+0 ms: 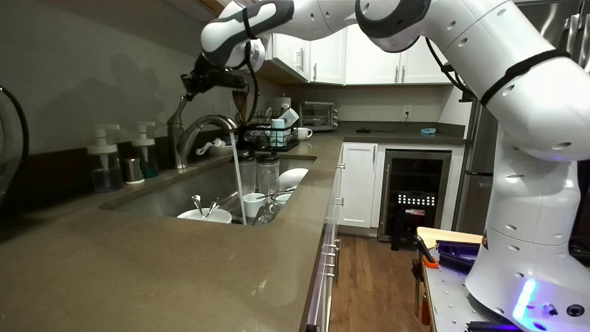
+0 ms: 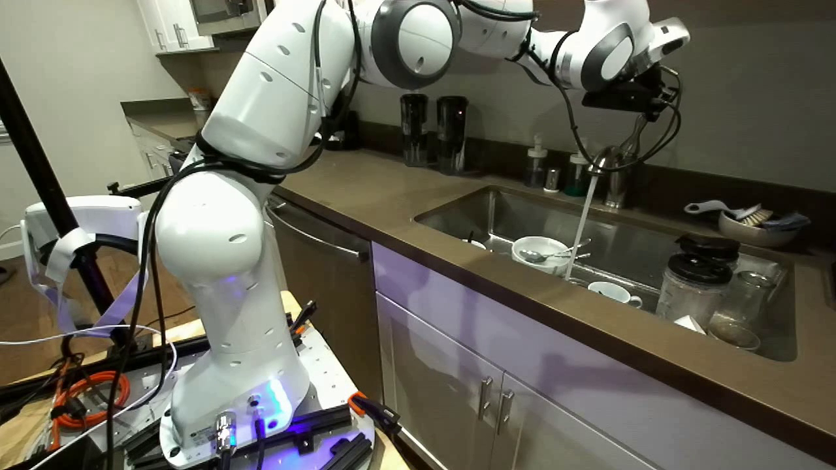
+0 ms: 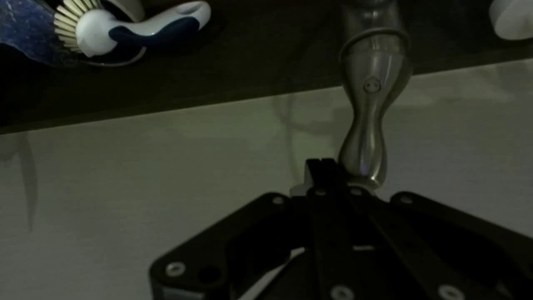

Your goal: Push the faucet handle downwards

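The faucet handle (image 1: 179, 110) is a slim grey-metal lever that rises from the top of the faucet body, tilted upward. It also shows in an exterior view (image 2: 632, 138) and in the wrist view (image 3: 367, 133). The arched spout (image 1: 203, 125) has water running from it into the sink. My gripper (image 1: 189, 95) is at the handle's upper end. In the wrist view the black fingertips (image 3: 320, 162) are together with nothing between them. They are right beside the handle's tip and overlap its edge; whether they touch it I cannot tell.
The sink (image 2: 522, 202) holds bowls, cups and jars. Soap dispensers (image 1: 103, 161) stand beside the faucet. A bowl with brushes (image 2: 757, 228) stands on the counter on the faucet's other side. The wall (image 3: 125, 187) is close behind the handle. A dish rack (image 1: 276, 143) stands beyond the sink.
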`<action>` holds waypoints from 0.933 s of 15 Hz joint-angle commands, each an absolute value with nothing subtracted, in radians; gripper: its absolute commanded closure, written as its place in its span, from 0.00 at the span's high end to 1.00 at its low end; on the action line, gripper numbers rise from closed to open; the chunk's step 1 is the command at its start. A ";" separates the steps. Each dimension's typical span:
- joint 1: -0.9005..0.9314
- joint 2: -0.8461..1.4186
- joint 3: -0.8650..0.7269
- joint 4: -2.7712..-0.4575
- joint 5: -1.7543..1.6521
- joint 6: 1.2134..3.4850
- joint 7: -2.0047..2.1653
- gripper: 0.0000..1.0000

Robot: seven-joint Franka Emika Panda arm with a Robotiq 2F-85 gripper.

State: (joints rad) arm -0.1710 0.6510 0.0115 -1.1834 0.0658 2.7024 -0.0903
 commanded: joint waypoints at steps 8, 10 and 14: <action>-0.194 0.630 0.073 -1.288 0.091 2.912 -0.133 0.04; -0.199 0.631 0.080 -1.282 0.090 2.898 -0.133 0.03; -0.207 0.604 0.085 -1.313 0.087 2.870 -0.135 0.03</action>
State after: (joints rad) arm -0.1936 0.6363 0.0578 -1.2635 0.0659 2.8829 -0.0908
